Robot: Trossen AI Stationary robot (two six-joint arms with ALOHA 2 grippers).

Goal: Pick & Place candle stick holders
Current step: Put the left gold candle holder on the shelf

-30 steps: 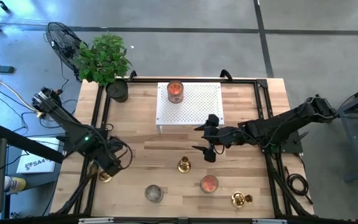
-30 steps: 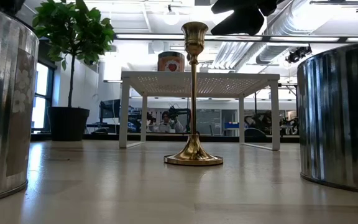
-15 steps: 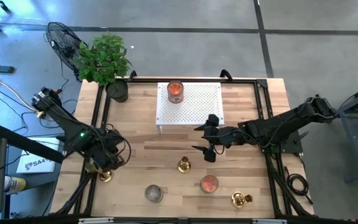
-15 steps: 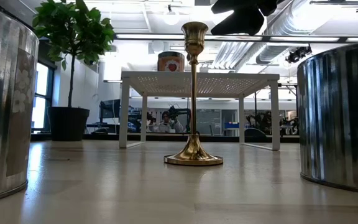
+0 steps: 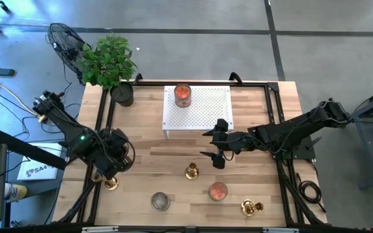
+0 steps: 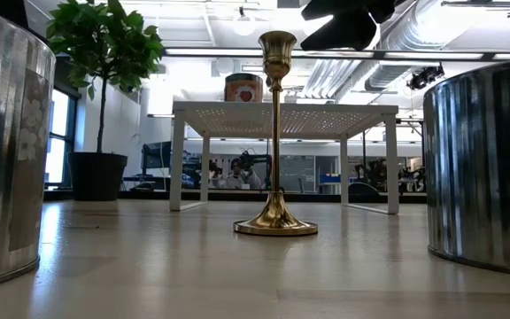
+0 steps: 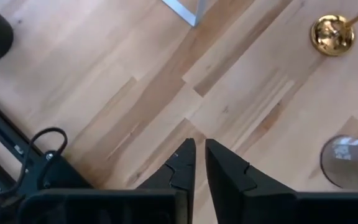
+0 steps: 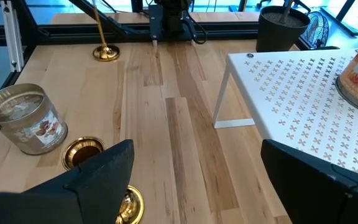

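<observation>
A tall gold candlestick (image 5: pixel 192 171) stands on its round base mid-table; it also shows in the low view (image 6: pixel 275 133). Another gold candlestick (image 5: pixel 111 183) stands by the left rail, and a third stands at the near right. My left gripper (image 5: pixel 112 168) is shut and empty, just above and beyond the left candlestick; its wrist view (image 7: pixel 199 163) shows bare wood under it. My right gripper (image 5: pixel 207 145) hangs open and empty above the table, just beyond the tall candlestick, whose cup (image 8: pixel 82 152) shows under one finger.
A white perforated stand (image 5: pixel 197 107) at the far middle bears an orange candle jar (image 5: pixel 182 94). Another orange candle jar (image 5: pixel 217 191) and a grey tin (image 5: pixel 160 201) stand near the front edge. A potted plant (image 5: pixel 112 65) is at the far left corner. Black rails run along both sides.
My left gripper has drawn back from the left candlestick, up and a little toward the table's far edge; that candlestick stays standing in its place. My right arm has kept still.
</observation>
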